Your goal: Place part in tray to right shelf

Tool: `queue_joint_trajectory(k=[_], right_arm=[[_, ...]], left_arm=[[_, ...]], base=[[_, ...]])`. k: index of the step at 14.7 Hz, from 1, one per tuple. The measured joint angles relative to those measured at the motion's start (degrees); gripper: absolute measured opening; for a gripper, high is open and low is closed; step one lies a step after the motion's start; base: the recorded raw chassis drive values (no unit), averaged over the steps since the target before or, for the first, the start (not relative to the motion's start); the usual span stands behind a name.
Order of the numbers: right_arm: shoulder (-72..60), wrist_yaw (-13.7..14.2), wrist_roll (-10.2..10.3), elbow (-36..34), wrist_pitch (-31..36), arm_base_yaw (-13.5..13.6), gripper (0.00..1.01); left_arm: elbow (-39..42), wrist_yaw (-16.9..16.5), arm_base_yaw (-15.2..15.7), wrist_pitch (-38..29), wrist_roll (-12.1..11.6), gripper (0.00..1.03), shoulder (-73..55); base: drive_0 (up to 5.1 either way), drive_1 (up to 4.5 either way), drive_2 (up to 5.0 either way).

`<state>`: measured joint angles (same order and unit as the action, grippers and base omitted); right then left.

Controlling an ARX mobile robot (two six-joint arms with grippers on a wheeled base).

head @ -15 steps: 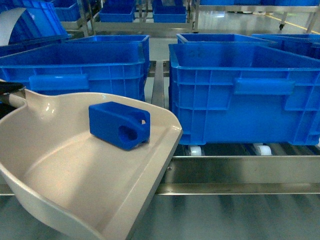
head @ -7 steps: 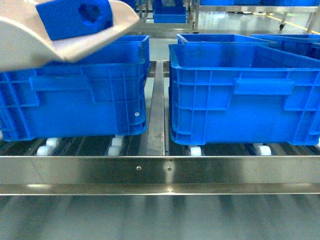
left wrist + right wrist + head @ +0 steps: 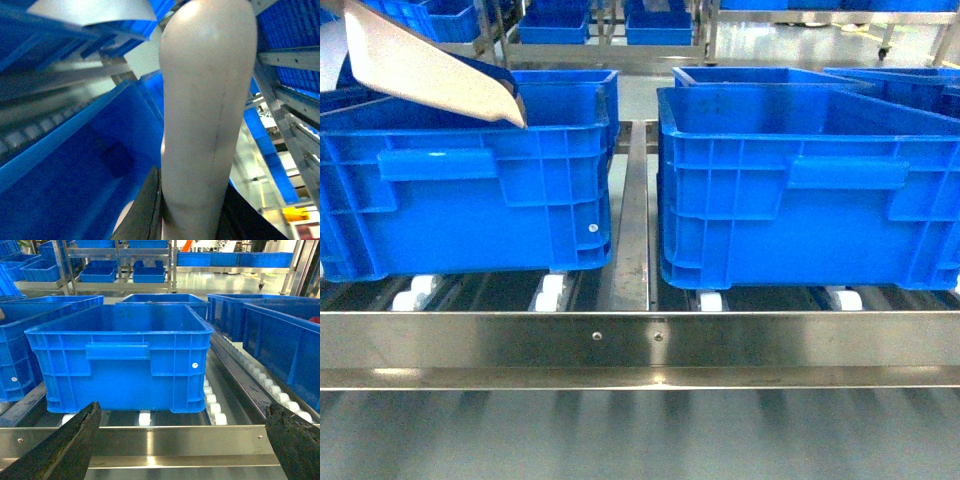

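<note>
Tray tipped over left crate on right shelf, held by left gripper, grip unreadable; part unseen; right gripper spread, idle; tilt best kept until emptied.

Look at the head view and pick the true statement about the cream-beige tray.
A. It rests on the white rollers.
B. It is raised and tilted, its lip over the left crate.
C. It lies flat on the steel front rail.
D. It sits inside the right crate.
B: the tray is up at the top left, slanting down, with its lip above the rim of the left crate, well clear of the front rail.
</note>
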<state>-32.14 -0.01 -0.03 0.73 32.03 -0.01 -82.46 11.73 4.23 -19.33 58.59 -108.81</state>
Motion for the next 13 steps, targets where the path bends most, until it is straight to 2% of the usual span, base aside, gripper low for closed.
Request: queue_joint_trajectory(k=[1,2,3,5,6,8,9,10,13], right_arm=[[0.0,0.02,0.0,0.0,0.0,0.0,0.98],[0.0,0.0,0.0,0.0,-0.02,0.0,0.98],[0.0,0.0,0.0,0.0,-0.02,0.0,0.98],[0.0,0.02,0.0,0.0,-0.02,0.0,0.98],[0.0,0.0,0.0,0.0,-0.02,0.0,0.98],[0.0,0.0,0.0,0.0,-0.02,0.0,0.98],[0.0,0.02,0.0,0.0,-0.02,0.0,0.98],[0.0,0.02,0.0,0.0,0.0,0.0,0.98],[0.0,0.0,0.0,0.0,0.0,0.0,0.98]], left_arm=[[-0.37,0.79,-1.09,-1.66,-4.22,0.17,0.11],[-0.37,0.2,-1.64,-2.54,-8.13,0.17,1.27],[-0.22,-0.55,-1.9,-3.3,-10.54,0.17,1.95],[0.09,-1.18,-1.64,-3.37,-11.65,0.17,2.21],[0.83,-1.77,-1.33,-3.91,-11.43,0.17,2.23],[3.34,-5.29,-0.61,-5.75,-10.56,0.17,3.82],[6.1,-9.2,0.0,-6.84,-9.25,0.17,5.88],[10.16,-14.14,0.55,-8.55,-6.32,0.17,8.72],[23.65,-24.11,1.4,-13.7,3.34,0.17,18.64]], base=[[0.0,0.0,0.0],[0.0,0.0,0.0],[0.0,0.0,0.0],[0.0,0.0,0.0],[0.0,0.0,0.0],[0.0,0.0,0.0],[0.0,0.0,0.0],[0.0,0.0,0.0],[0.0,0.0,0.0]])
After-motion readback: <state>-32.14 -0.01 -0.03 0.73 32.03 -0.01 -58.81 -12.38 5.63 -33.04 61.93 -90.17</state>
